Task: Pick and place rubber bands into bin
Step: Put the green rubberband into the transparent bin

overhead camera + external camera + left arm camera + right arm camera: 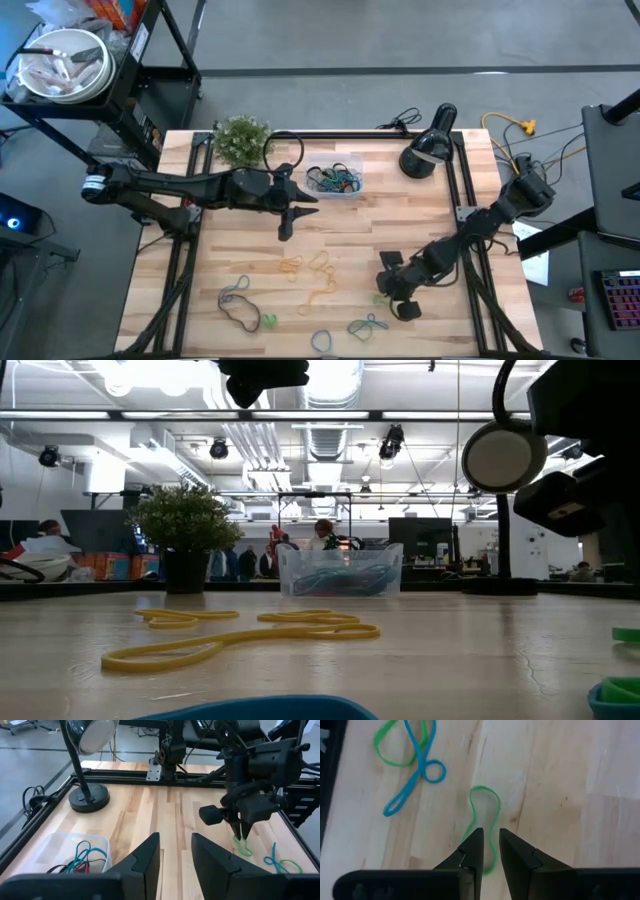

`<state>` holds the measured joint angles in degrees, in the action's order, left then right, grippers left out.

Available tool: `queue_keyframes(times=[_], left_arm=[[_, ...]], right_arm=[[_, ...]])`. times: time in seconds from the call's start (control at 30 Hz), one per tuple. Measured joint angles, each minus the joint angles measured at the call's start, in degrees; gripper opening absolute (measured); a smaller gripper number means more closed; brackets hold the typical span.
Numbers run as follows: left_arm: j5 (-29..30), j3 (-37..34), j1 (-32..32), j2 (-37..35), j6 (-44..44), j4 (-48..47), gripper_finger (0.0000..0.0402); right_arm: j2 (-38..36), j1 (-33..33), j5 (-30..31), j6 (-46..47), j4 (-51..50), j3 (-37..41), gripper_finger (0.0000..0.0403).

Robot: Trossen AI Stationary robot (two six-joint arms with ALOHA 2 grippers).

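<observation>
So on my screen the clear bin point(336, 181) sits toward the back of the table point(420, 225), just beside the little potted plant point(241, 139). It's got a tangle of rubber bands in it, blue, green, black and a bit of red from what I can make out. The loose rubber bands point(305, 268) lie spread across the front half of the table: yellow ones in the middle, a black one point(237, 300) to the front left, blue and green ones along the front edge.

The left end effector point(287, 222) hangs over the table just in front of the bin, fingers apart with nothing between them. The right end effector point(400, 301) is down at the front right. Its own wrist camera gives the closest look at what's going on there: the fingers point(472, 851) stand slightly apart, right over one end of a green band point(486, 822), and I can't tell if they actually pinch it. A blue band looped with another green one point(412, 765) lies near it.

The low camera gets the yellow bands point(235, 635) up close and people in the room behind the bin, which the overhead view misses. A black desk lamp point(428, 150) stands at the back right. A white bucket point(60, 64) sits on a cart off the table's left corner.
</observation>
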<state>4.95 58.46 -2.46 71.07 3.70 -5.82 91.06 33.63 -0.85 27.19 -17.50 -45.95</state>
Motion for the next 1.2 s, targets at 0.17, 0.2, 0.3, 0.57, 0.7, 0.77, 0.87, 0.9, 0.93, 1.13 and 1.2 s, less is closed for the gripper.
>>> queue_keyframes(times=[0.17, 0.2, 0.3, 0.57, 0.7, 0.77, 0.87, 0.9, 0.93, 1.13, 1.2], left_arm=[[0.00, -0.02, 0.00, 0.02, 0.09, -0.31, 0.0096], [0.00, 0.00, 0.00, 0.02, 0.11, -0.31, 0.0096], [0.01, -0.02, 0.00, 0.02, 0.39, -0.35, 0.0096], [0.02, -0.13, -0.19, 0.04, 0.52, -0.72, 0.0096], [0.02, -0.24, -0.20, 0.04, 0.61, -0.79, 0.0096], [0.02, -0.24, -0.20, 0.04, 0.63, -0.76, 0.0096], [0.02, -0.26, -0.20, 0.04, 0.61, -0.76, 0.0096], [0.02, -0.29, -0.20, 0.04, 0.61, -0.71, 0.0096], [0.02, -0.35, -0.24, 0.04, 0.61, -0.70, 0.0096], [0.02, -0.60, -0.25, 0.04, 0.61, -0.74, 0.0096], [0.02, -0.63, -0.26, 0.04, 0.61, -0.79, 0.0096]], right_arm=[[1.53, 0.25, 0.02, 0.77, -0.26, 0.04, 0.0056], [2.02, 0.28, -0.04, 0.82, -0.12, 0.04, 0.0056], [3.54, 0.65, -0.43, 0.82, -0.13, 0.07, 0.0056], [6.00, 0.76, -0.38, 2.82, -0.04, -0.26, 0.0056], [6.47, 0.91, 0.41, 4.70, -1.28, -0.36, 0.0046], [6.60, 1.04, 1.10, 5.40, -1.75, -0.39, 0.0033], [6.67, 1.11, 1.27, 5.53, -2.10, -0.39, 0.0013], [6.67, 1.12, 1.60, 5.68, -2.17, -0.37, 0.0011], [6.67, 1.14, 2.18, 6.01, -2.23, -0.39, 0.0010], [6.65, 1.27, 4.68, 5.89, -3.98, -2.30, 0.0008], [6.65, 1.27, 5.98, 5.55, -5.08, -3.34, 0.0008]])
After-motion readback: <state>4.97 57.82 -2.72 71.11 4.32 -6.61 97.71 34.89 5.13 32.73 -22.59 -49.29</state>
